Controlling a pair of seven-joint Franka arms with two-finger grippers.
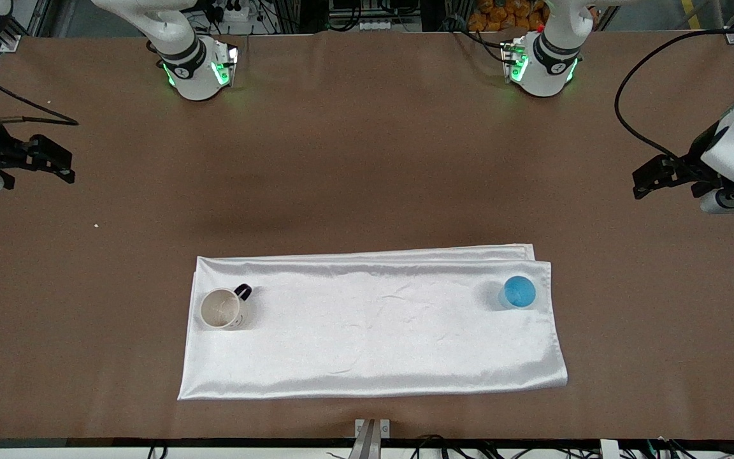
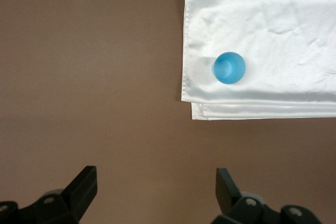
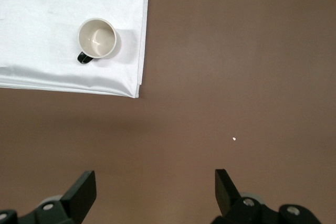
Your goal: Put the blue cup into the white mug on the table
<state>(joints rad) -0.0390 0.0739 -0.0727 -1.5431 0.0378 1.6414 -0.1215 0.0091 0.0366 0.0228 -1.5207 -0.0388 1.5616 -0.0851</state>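
Blue cup [image 1: 519,292] and white mug [image 1: 221,308] on cloth [image 1: 373,331].

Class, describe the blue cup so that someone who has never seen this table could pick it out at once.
Start at the brown table and find the white cloth spread on it. The blue cup stands upright on the cloth at the left arm's end. Unlike the white mug at the cloth's other end, it is bright blue and has no handle.

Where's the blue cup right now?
The cup stands upright on the white cloth, near the cloth's end toward the left arm, well apart from the mug at the cloth's other end.
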